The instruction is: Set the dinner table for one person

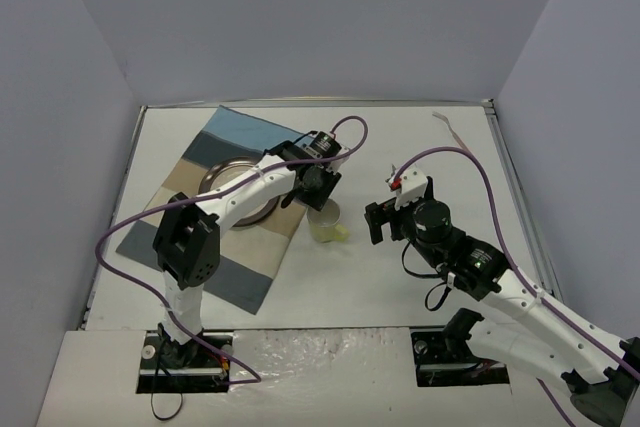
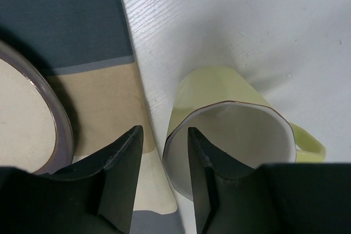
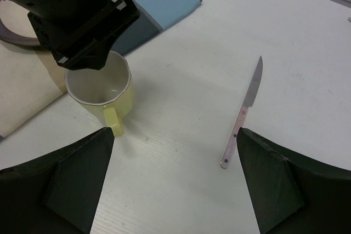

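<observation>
Yellow mug (image 3: 100, 88), one; pink-handled knife (image 3: 244, 112), one.

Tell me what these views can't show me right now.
- Mug: top view, back rim under the left gripper; left wrist view, base hidden by its fingers.
- Plate: left arm crosses it in top view; left wrist frame edge crops it.
- Knife: too small in top view; clear only from right wrist.

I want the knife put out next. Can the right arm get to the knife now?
Probably yes. The knife lies alone on bare table just ahead of the right gripper, whose jaws stand open and empty. The mug and left gripper are off to one side.
</observation>
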Controlling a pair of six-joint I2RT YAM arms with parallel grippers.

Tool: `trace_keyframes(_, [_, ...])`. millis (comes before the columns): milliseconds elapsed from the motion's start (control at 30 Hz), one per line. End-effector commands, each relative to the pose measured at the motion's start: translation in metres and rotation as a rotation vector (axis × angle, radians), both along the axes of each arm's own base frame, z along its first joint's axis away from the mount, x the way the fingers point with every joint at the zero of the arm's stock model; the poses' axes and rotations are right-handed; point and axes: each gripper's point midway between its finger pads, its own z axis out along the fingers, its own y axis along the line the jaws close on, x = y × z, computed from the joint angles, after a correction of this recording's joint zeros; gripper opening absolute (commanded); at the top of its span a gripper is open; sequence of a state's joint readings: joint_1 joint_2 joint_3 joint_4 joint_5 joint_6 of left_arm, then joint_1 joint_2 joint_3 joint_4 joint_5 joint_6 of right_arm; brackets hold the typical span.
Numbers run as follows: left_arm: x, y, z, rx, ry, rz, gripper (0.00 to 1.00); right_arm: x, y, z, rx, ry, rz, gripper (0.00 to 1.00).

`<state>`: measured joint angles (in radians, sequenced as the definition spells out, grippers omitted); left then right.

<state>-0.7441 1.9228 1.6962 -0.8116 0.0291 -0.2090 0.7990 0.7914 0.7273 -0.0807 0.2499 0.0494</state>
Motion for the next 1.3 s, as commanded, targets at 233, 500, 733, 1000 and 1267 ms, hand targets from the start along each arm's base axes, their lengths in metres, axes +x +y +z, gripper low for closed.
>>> trace_keyframes(233, [0.014, -0.008, 0.045, -0.07, -0.08, 0.014, 0.0, 0.007, -0.007, 0.018, 0.045, -0.061, -0.056, 0.91])
trace_keyframes(500, [0.044, 0.037, 0.136, -0.16, -0.211, 0.217, 0.0, 0.002, -0.021, 0.046, 0.117, -0.13, -0.102, 0.91])
trace_keyframes(733, [0.111, 0.132, 0.178, -0.285, -0.284, 0.583, 0.0, 0.0, -0.015, 0.053, 0.15, -0.125, -0.079, 0.91])
trace_keyframes(1000, [0.184, 0.218, 0.205, -0.383, -0.427, 0.838, 0.0, 0.007, -0.001, 0.037, 0.114, -0.075, -0.049, 0.91])
trace_keyframes(1267, [0.241, 0.257, 0.202, -0.416, -0.51, 0.878, 0.0, 0.011, 0.019, 0.023, 0.115, -0.011, -0.004, 0.91])
